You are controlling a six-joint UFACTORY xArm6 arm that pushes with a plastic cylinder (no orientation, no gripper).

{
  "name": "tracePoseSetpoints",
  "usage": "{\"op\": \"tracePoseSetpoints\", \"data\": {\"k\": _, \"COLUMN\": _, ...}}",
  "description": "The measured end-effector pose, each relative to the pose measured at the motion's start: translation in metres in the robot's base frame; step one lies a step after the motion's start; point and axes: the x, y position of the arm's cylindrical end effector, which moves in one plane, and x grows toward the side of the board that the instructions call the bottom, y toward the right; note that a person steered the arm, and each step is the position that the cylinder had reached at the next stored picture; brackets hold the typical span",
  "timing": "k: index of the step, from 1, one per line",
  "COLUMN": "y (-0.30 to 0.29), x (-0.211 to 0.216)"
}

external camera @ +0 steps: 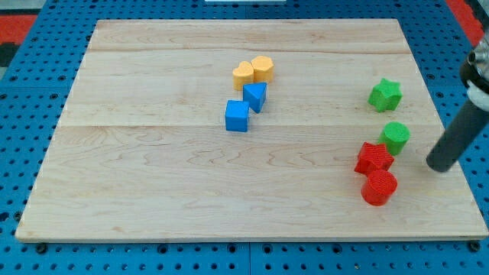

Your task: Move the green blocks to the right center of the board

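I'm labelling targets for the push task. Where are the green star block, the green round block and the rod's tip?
green star block (385, 94), camera view, centre of its top face
green round block (396, 136), camera view, its top face
my tip (438, 164), camera view, rod's lower end, right of the green round block

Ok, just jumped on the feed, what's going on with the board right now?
My tip sits near the board's right edge, just to the view's right of the green cylinder, not touching it. The green star lies above that. Two red blocks crowd just below the green cylinder. Two yellow and two blue blocks cluster near the centre top.
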Motion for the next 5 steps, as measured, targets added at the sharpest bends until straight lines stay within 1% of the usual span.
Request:
{"op": "tracePoseSetpoints", "data": {"k": 1, "y": -0.003, "x": 0.040}}
{"op": "tracePoseSetpoints", "data": {"k": 2, "y": -0.016, "x": 0.047}}
{"op": "tracePoseSetpoints", "data": {"k": 3, "y": -0.035, "x": 0.013}}
{"op": "tracePoseSetpoints", "data": {"k": 5, "y": -0.040, "x": -0.042}}
